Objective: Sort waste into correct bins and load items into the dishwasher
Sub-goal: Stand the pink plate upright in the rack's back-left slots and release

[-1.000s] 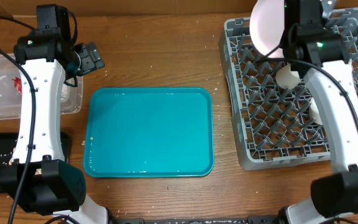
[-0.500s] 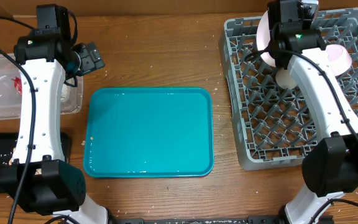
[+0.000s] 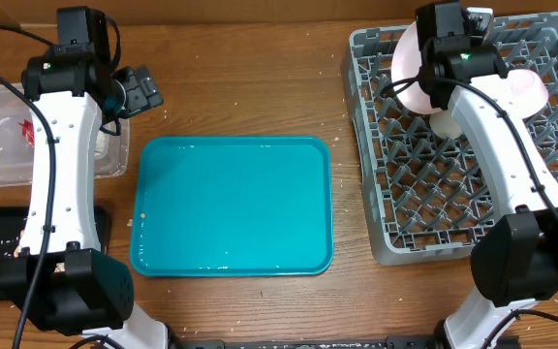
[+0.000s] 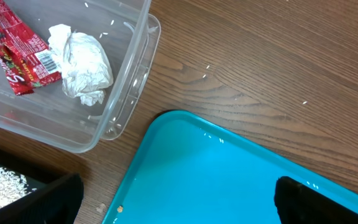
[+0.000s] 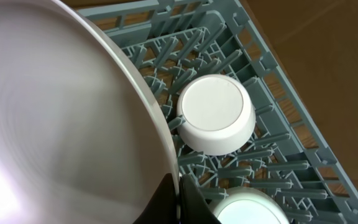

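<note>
Now R gripper (image 5: 178, 200) pinching plate (image 5: 61, 112) rim, plate on edge at rack (image 3: 358, 116) far-left corner, L gripper (image 4: 185, 199) spread wide, empty, by tub (image 4: 129, 93).

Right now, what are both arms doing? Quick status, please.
Left end effector open, empty, by the clear tub. Right end effector shut on the plate, over the rack. Upturned bowl close beside plate's rim.
</note>
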